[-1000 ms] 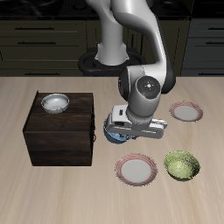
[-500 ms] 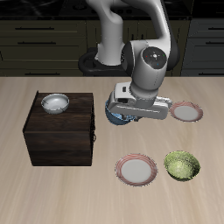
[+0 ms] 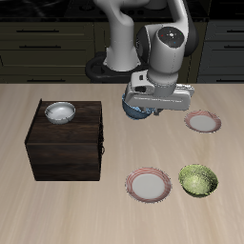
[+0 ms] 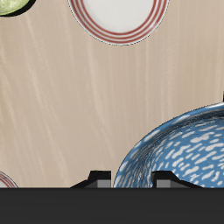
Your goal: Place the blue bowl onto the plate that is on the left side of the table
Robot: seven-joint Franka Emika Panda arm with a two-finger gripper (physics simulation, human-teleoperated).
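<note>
My gripper [image 3: 143, 107] is shut on the rim of the blue bowl [image 3: 134, 111], a blue-and-white speckled bowl, and holds it in the air above the table's middle. In the wrist view the bowl [image 4: 179, 144] hangs between the fingers of the gripper [image 4: 131, 179]. The plate [image 3: 202, 121], pink-rimmed with a pale centre, lies on the table a short way beside the bowl, apart from it. A sliver of its rim shows in the wrist view [image 4: 3, 181].
A larger alike pink-rimmed plate [image 3: 150, 184] lies near the table's front edge, also in the wrist view [image 4: 118, 13], with a green bowl [image 3: 198, 179] beside it. A dark wooden box [image 3: 65, 143] carries a white-grey bowl [image 3: 60, 112].
My gripper has lifted the blue bowl higher and carried it back and sideways toward the smaller plate. Nothing else has moved.
</note>
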